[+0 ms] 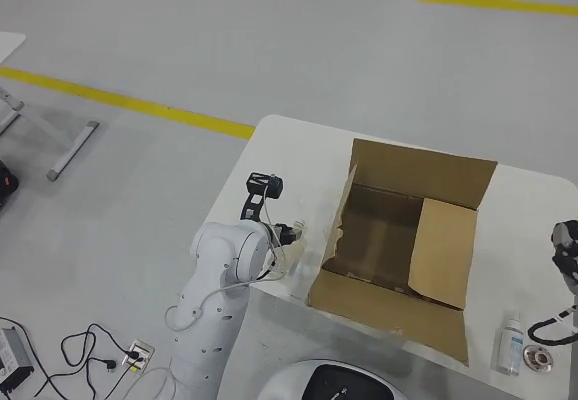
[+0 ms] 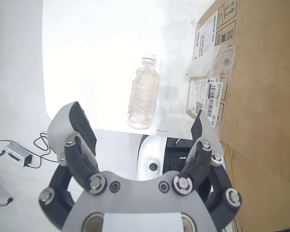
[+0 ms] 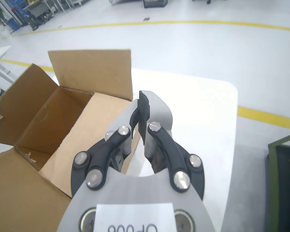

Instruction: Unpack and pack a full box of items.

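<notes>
Lying alongside box (image 2: 256, 73), bottle (image 2: 143, 95), cap (image 2: 151, 57) away from table edge (image 2: 106, 126), left fingers (image 2: 83, 126) apart, right fingers (image 3: 143, 112) together

We can't see the floor of the box (image 1: 384, 300) under its folded-in flap (image 1: 444, 250). Beside the small bottle (image 1: 510, 345) we spot a round thing (image 1: 538, 357), too small to identify. At the left wrist, the box runs off the frame.

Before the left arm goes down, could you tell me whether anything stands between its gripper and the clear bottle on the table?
Nothing visible does. The left gripper is open above the clear bottle, with nothing between them. The cardboard box stands beside the bottle, apart from it.
</notes>
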Tool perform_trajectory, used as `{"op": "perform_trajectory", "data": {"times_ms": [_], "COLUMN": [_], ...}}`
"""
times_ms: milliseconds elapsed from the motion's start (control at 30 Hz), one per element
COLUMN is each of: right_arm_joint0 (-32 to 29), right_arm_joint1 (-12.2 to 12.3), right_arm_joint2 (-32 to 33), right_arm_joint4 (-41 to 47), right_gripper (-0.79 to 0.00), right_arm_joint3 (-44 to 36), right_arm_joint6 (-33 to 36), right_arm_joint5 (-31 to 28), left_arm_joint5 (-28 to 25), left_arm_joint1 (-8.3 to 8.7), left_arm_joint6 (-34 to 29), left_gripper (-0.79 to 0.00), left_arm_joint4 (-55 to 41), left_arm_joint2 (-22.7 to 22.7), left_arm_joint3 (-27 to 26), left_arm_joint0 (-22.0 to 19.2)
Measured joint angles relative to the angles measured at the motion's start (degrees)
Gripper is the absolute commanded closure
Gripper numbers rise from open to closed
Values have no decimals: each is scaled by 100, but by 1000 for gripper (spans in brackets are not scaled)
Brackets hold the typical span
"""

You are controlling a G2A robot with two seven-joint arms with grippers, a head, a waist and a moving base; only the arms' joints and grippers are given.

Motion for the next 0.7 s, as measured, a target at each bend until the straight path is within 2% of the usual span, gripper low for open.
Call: {"op": "perform_trajectory", "data": {"times_ms": [100, 567, 700], "right_arm_joint0": [-133, -145, -266], "right_arm_joint1": [14, 10, -23], "right_arm_joint2": [136, 105, -113], "right_arm_joint4": [-54, -52, -369], "right_gripper": [0, 0, 0], "right_arm_joint3": [-236, -216, -303], "right_arm_joint6": [33, -4, -409], "right_arm_joint5": [-66, -52, 325], "left_arm_joint5": [0, 0, 0], "left_arm_joint1": [0, 0, 0], "left_arm_joint6": [0, 0, 0], "left_gripper": [-785, -785, -785], "left_arm_joint4": [0, 0, 0], "left_arm_joint2": [0, 0, 0], "left_arm_joint3": [0, 0, 0], "left_arm_joint0": [0, 0, 0]}}
